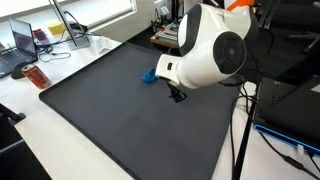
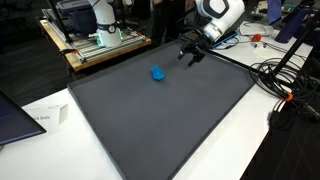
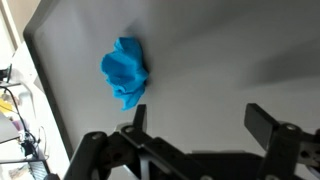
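Observation:
A crumpled blue cloth (image 3: 125,72) lies on the dark grey mat (image 3: 220,50). It also shows in both exterior views (image 1: 150,76) (image 2: 157,72). My gripper (image 3: 198,118) is open and empty, its two black fingers spread wide above the bare mat. The cloth lies just beyond the left finger, not between the fingers. In an exterior view the gripper (image 2: 192,52) hovers near the mat's far edge, a short way from the cloth. In an exterior view the arm's white body hides most of the gripper (image 1: 177,95).
The mat (image 2: 160,110) covers most of a white table (image 2: 60,115). Cables (image 2: 285,85) trail beside the mat. A laptop (image 1: 22,42) and an orange item (image 1: 36,77) sit at one table corner. Equipment racks (image 2: 95,30) stand behind.

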### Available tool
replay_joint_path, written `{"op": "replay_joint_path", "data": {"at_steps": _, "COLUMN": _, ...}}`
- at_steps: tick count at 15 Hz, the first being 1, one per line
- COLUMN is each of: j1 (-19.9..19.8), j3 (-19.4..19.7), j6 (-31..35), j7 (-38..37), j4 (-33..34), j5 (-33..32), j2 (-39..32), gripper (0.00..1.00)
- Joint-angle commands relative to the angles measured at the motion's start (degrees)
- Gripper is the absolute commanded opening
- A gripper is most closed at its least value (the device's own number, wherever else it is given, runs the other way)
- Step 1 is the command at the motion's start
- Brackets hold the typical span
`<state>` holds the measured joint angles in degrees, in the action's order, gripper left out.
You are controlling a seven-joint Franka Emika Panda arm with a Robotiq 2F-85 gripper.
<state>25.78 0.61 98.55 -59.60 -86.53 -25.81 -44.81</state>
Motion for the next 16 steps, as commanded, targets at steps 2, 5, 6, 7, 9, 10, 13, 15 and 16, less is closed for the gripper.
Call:
{"op": "replay_joint_path", "data": {"at_steps": 2, "j1": 0.9, "j3": 1.5, "j6": -6.0, "j7": -2.4, "j4": 4.7, "j5": -1.5, "j2": -3.3, "gripper": 1.00}}
{"op": "replay_joint_path", "data": {"at_steps": 5, "j1": 0.8, "j3": 1.9, "j6": -8.6, "j7": -3.2, "j4": 6.5, "j5": -1.9, "j2": -5.0, "gripper": 1.00}}
{"op": "replay_joint_path", "data": {"at_steps": 6, "j1": 0.7, "j3": 1.9, "j6": -8.8, "j7": -2.9, "j4": 6.9, "j5": -2.0, "j2": -5.4, "gripper": 1.00}}
{"op": "replay_joint_path", "data": {"at_steps": 7, "j1": 0.8, "j3": 2.1, "j6": -9.0, "j7": -2.8, "j4": 7.3, "j5": -2.4, "j2": -5.6, "gripper": 1.00}}
{"op": "replay_joint_path", "data": {"at_steps": 9, "j1": 0.5, "j3": 2.0, "j6": -9.1, "j7": -1.6, "j4": 7.6, "j5": -2.9, "j2": -5.2, "gripper": 1.00}}
{"op": "replay_joint_path", "data": {"at_steps": 10, "j1": 0.2, "j3": 1.9, "j6": -8.9, "j7": -0.7, "j4": 7.7, "j5": -3.1, "j2": -4.8, "gripper": 1.00}}
{"op": "replay_joint_path", "data": {"at_steps": 13, "j1": -1.6, "j3": 1.4, "j6": -7.9, "j7": 5.3, "j4": 7.0, "j5": -3.3, "j2": -2.5, "gripper": 1.00}}
{"op": "replay_joint_path", "data": {"at_steps": 15, "j1": -2.8, "j3": 1.4, "j6": -7.6, "j7": 9.6, "j4": 6.9, "j5": -3.1, "j2": -1.3, "gripper": 1.00}}
{"op": "replay_joint_path", "data": {"at_steps": 16, "j1": -3.7, "j3": 1.3, "j6": -7.0, "j7": 12.1, "j4": 6.7, "j5": -2.8, "j2": -0.6, "gripper": 1.00}}
